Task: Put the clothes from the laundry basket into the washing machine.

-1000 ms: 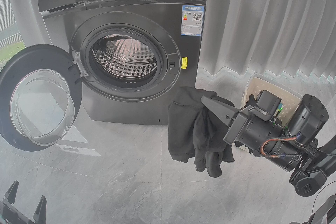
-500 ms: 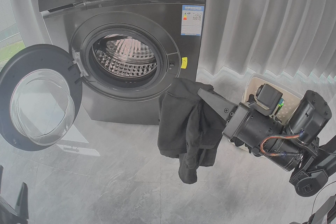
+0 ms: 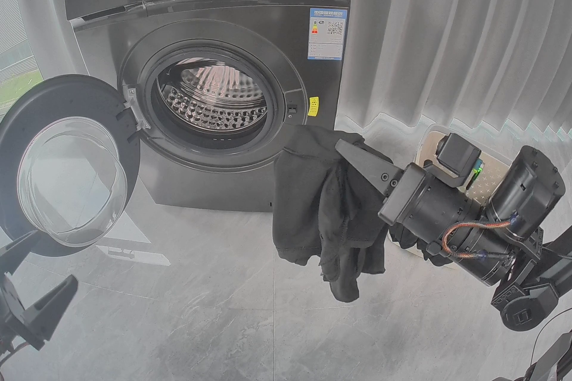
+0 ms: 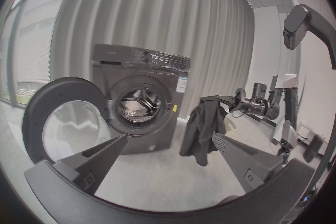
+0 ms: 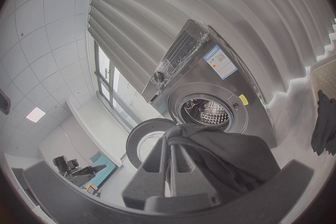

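Washday: our right claw (image 3: 347,151), pressed together, pinches a dark garment (image 3: 316,203), which hangs in loose folds clear of the floor (image 3: 238,305), at four o'clock from the open drum (image 3: 211,96) of the washing machine (image 3: 238,25). At three o'clock from the garment we see the pale laundry basket (image 3: 497,180), more dark cloth (image 5: 324,128) at its rim. The round door (image 3: 65,102) stands swung wide at nine o'clock from the drum. Our left claw (image 3: 56,256), spread and holding nothing, hovers at six o'clock from the door.
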Tool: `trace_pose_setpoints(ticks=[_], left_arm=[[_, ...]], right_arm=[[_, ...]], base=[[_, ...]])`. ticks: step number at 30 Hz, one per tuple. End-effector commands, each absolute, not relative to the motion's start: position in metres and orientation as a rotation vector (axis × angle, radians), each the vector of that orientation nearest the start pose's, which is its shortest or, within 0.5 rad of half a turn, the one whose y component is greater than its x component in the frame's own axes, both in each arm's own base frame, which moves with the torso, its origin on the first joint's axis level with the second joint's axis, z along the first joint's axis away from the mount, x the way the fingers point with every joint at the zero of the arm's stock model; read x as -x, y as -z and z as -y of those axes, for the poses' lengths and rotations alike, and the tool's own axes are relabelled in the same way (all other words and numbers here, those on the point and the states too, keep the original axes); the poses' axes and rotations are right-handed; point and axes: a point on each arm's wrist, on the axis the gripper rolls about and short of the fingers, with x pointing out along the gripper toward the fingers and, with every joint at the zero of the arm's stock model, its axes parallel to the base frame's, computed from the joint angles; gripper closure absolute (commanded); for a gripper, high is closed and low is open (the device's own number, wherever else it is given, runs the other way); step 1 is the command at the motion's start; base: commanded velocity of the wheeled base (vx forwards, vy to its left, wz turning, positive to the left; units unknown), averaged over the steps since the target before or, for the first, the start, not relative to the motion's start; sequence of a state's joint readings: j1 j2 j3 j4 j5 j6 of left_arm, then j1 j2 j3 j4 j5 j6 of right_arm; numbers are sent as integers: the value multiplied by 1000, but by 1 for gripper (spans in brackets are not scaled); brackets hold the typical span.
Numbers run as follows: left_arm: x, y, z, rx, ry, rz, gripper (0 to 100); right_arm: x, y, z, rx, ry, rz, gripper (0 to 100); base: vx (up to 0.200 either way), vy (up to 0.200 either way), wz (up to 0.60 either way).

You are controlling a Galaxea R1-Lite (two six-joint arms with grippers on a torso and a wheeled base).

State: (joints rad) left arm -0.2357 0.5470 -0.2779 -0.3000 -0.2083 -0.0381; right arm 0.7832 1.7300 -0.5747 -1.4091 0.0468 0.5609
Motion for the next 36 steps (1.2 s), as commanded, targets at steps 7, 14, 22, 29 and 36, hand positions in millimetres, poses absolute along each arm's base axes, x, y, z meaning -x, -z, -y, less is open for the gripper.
trace_pose_setpoints(ticks=[7, 14, 22, 29, 36], left_arm=[[-123, -188, 63, 85, 682, -187, 0], [-142, -171, 81, 87, 730, -277, 0], [-168, -158, 105, 84, 774, -284, 0], [-180, -143, 124, 103, 813, -308, 0], [-199, -126, 137, 101, 811, -303, 0]], right_arm=[[-203, -192, -206, -638, -883, 1, 100], [-204, -192, -206, -637, -883, 0, 100], [-205, -189, -208, -635, -884, -8, 100], [-205, -189, -208, -648, -884, -16, 100], [-204, -188, -208, -647, -885, -18, 100]], base=[[0, 0, 0], [0, 0, 0], [0, 0, 0], [0, 0, 0], [0, 0, 0]])
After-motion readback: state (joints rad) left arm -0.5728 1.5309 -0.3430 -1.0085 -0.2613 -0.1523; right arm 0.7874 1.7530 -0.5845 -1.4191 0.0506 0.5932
